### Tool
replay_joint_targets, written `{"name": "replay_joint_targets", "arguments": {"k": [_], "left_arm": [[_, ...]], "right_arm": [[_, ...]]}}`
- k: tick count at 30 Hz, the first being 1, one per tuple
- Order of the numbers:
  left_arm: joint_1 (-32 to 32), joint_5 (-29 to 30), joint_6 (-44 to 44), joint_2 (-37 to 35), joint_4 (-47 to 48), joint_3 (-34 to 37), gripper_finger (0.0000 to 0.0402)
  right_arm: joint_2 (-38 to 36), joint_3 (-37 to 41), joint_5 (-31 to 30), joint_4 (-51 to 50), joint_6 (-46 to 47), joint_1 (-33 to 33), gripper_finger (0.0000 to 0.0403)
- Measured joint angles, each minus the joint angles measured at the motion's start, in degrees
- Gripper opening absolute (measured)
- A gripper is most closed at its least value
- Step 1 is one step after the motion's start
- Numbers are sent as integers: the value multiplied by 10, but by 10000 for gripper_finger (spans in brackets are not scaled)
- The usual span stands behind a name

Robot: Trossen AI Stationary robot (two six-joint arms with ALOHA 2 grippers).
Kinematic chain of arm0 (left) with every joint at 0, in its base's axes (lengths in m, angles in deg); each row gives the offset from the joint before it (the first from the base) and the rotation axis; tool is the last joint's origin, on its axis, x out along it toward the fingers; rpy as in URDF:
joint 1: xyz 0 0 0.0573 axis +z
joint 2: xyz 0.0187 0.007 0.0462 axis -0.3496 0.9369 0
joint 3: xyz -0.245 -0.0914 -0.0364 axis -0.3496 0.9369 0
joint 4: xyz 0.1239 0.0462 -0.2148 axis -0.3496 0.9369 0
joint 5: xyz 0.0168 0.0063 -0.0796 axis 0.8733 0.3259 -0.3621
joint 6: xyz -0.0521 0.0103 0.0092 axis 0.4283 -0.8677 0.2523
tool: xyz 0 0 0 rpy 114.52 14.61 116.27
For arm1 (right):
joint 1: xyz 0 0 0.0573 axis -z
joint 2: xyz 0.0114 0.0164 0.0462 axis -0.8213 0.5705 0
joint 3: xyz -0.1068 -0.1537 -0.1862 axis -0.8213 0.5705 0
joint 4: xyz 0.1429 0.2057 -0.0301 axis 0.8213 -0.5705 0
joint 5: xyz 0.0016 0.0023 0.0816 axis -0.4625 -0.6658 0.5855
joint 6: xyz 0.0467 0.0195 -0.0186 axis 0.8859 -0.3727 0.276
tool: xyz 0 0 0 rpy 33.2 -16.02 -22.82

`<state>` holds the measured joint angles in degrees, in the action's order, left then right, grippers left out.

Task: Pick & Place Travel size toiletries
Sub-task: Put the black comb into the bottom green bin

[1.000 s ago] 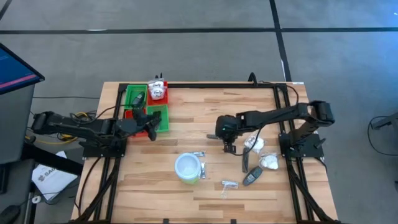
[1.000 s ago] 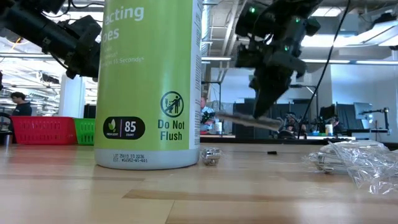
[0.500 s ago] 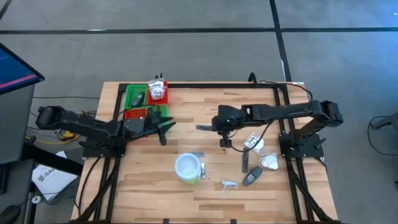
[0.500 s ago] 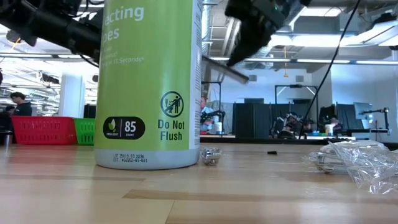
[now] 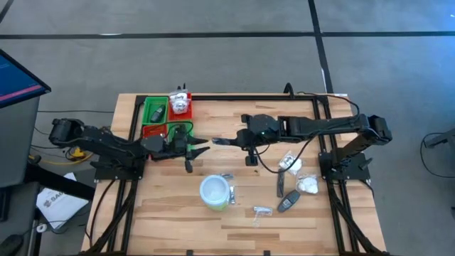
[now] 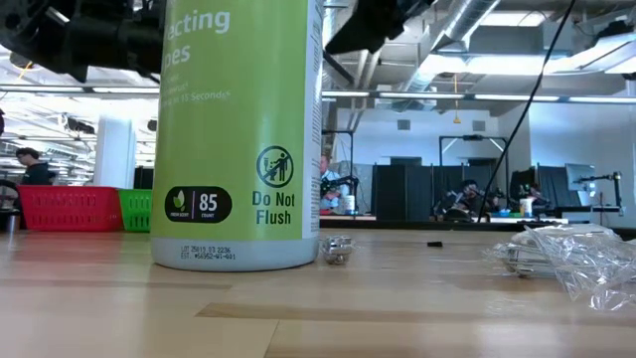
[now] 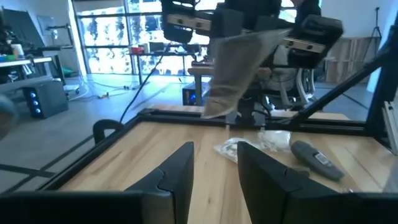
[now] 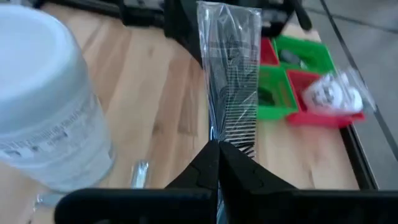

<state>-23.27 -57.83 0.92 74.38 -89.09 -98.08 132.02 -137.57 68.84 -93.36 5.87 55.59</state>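
A clear packet with a black comb inside is one of the travel size toiletries. My right gripper is shut on it above the table's middle. My left gripper stands open and level beside the red and green tray, facing the packet with nothing between its fingers. More toiletries lie flat on the table's right part: white packets, a dark oval and clear sachets. My right gripper pinches the packet's near end between its two shut fingers. The packet sticks out past the fingertips toward the table's left, along the fingers' line. It is lifted clear of the table, its free end toward my left gripper.
A round white tub with a green side stands upright near the table's front middle and fills much of the low view. The tray holds a white lumpy packet and dark items. A black frame runs along the table's edges.
My right gripper has risen with the packet and shifted toward the table's left; the packet, which slanted down, now juts toward my left gripper. My left gripper has left the tray, moved toward the table's middle and turned level.
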Motion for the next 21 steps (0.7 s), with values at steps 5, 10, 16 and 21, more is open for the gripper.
{"name": "replay_joint_targets", "arguments": {"k": [5,10,16,21], "left_arm": [[4,-15,-5,17,-37,0,137],[4,-48,-21,37,-93,0,172],[4,-64,-27,63,-114,-17,198],[4,-80,-42,84,-124,-30,204]], "right_arm": [[4,0,21,40,-6,0,0],[16,1,38,62,-7,0,0],[34,1,46,85,-16,0,0],[48,1,58,106,-16,0,0]]}}
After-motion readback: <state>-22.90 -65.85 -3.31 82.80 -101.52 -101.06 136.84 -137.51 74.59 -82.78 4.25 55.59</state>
